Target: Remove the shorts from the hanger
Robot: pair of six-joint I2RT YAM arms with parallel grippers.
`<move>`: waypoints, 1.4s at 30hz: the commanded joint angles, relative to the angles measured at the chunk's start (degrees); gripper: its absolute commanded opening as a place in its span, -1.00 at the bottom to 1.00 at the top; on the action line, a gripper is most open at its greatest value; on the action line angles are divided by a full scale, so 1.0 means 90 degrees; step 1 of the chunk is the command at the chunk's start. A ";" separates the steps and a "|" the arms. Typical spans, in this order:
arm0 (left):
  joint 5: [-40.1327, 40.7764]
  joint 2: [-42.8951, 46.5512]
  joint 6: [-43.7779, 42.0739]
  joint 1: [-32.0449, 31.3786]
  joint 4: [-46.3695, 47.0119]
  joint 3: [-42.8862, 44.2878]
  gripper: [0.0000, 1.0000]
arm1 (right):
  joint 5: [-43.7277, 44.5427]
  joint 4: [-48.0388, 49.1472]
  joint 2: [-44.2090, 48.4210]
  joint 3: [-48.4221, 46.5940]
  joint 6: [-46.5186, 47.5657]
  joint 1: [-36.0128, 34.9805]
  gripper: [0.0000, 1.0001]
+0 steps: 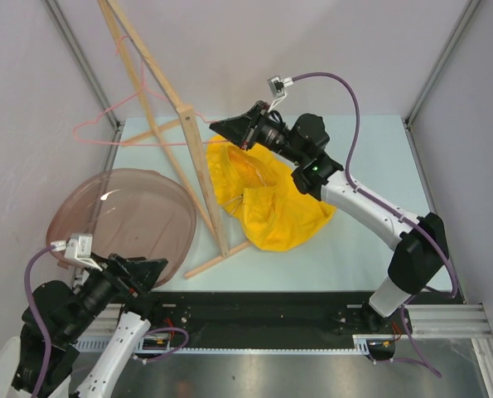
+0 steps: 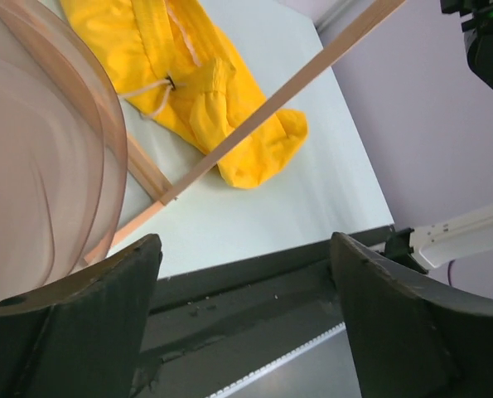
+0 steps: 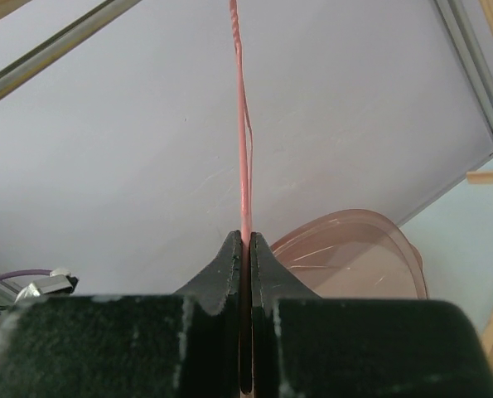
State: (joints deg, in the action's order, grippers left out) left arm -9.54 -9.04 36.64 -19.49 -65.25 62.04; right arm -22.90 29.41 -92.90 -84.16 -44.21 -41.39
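Pink hanger (image 3: 244, 149) sits pinched in the closed right jaws, left jaws open; thin wire, it could slip or snag the rack (image 1: 203, 178).

Left gripper (image 2: 246, 249) seen at bottom edge, dark fingers (image 2: 80, 332) spread wide, nothing held between. Yellow shorts (image 2: 221, 108) laid crumpled on pale table (image 2: 312, 191), pale drawstring (image 2: 151, 91) shown at waistband. Shorts crossed by slanted wooden bar (image 2: 312, 70). Translucent pink tub (image 2: 39, 149) seen at left, white arm link (image 2: 466, 228) at right edge
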 commanded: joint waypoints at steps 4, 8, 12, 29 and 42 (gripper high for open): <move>0.0318 -0.0148 -0.0429 -0.0003 -0.0250 0.0362 0.81 | -0.0678 0.0307 -0.0244 -0.0336 -0.0449 0.0281 -0.72; 0.0308 -0.0090 -0.0341 0.0007 -0.0220 0.0372 0.81 | -0.0884 -0.0112 -0.0205 -0.0336 -0.0226 0.0428 0.07; 0.0347 -0.0070 -0.0312 -0.0003 -0.0211 0.0353 0.82 | -0.0728 -0.1419 0.0058 -0.0317 0.0583 0.0575 0.63; -0.0151 -0.0080 -0.0077 -0.0003 0.0385 -0.0311 0.83 | 0.1869 -0.5472 0.0744 0.1001 0.1797 0.1434 0.99; -0.0297 0.0106 0.0079 -0.0003 0.0356 -0.0536 0.83 | 0.2785 -0.4450 -0.1180 0.1353 0.2987 -0.0078 0.99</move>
State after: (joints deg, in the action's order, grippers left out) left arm -10.94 -8.99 36.18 -19.49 -63.57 57.49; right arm -3.40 -16.91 -100.84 -71.46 -23.20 -35.70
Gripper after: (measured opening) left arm 0.915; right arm 0.995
